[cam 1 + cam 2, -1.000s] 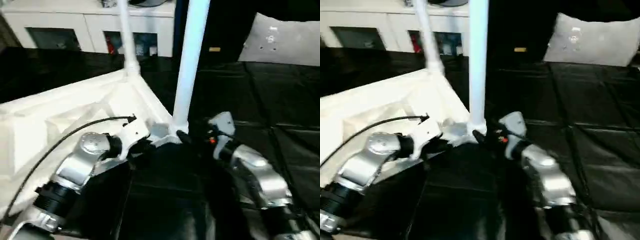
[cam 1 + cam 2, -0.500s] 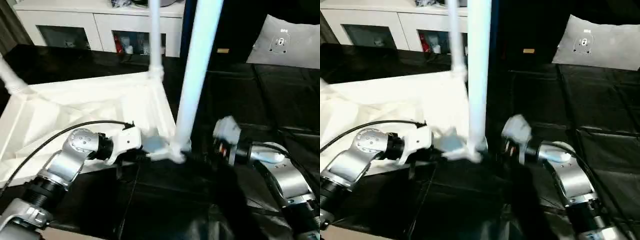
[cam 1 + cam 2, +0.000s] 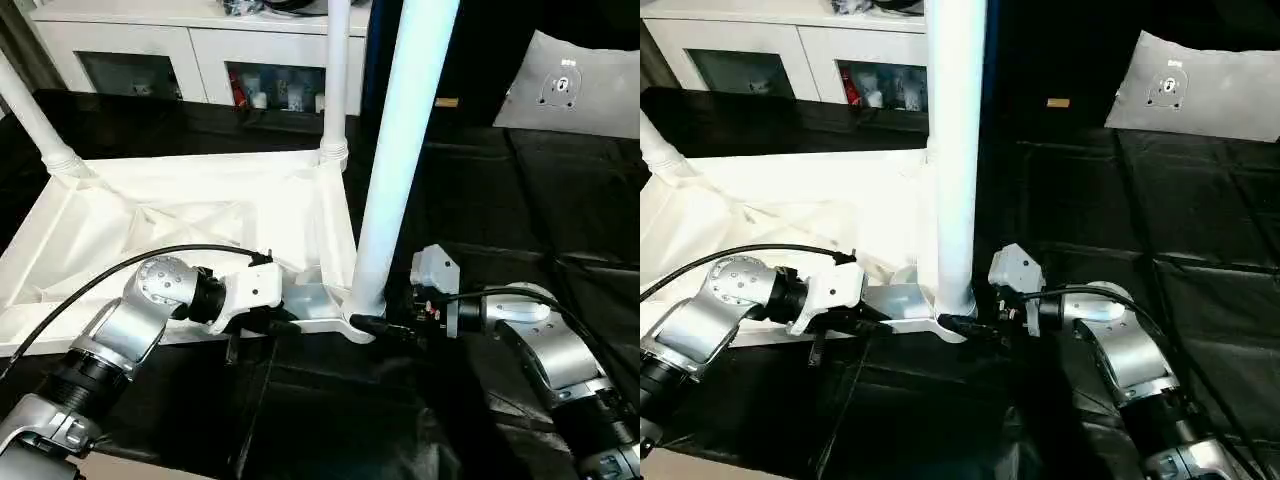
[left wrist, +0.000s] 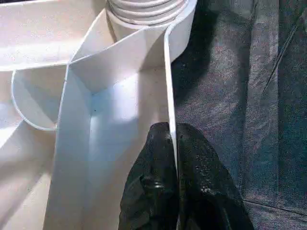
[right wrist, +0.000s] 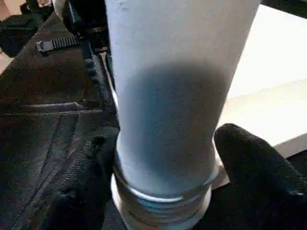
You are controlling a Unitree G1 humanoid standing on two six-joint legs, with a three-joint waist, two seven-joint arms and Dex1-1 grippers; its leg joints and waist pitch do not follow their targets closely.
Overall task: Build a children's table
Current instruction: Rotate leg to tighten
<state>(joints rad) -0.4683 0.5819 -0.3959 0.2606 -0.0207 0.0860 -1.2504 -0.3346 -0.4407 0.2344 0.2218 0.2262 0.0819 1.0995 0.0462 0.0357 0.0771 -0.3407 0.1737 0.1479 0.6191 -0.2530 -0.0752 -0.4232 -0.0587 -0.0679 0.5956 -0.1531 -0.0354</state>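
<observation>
1. The white tabletop is seen lying underside up on the black floor covering, in front of the white cabinet; its ribs and rounded corner sockets face upward.

2. Three legs are seen standing in corner sockets of the tabletop – the near leg at the corner closest to the robot, a far leg at the corner toward the cabinet, and a third leg at the far left corner. The fourth corner cannot be made out, so it cannot be told whether a fourth leg is fitted.

3. The left gripper is closed on the thin rim wall of the tabletop just beside the near leg's socket, one black finger on each side of the wall – the tabletop is judged to be steadied by it.

4. The right gripper is placed around the foot of the near leg where it meets the socket; its fingers stand apart on either side of the leg, and whether they press on it cannot be told.

5. The task is judged to be well advanced: the near leg is probably being seated or tightened, and what is left is any unfitted leg and the turning of the table upright.

6. No brand or legible writing can be read; a small round mark is seen on the grey cushion beyond the tabletop, but it cannot be made out.
</observation>
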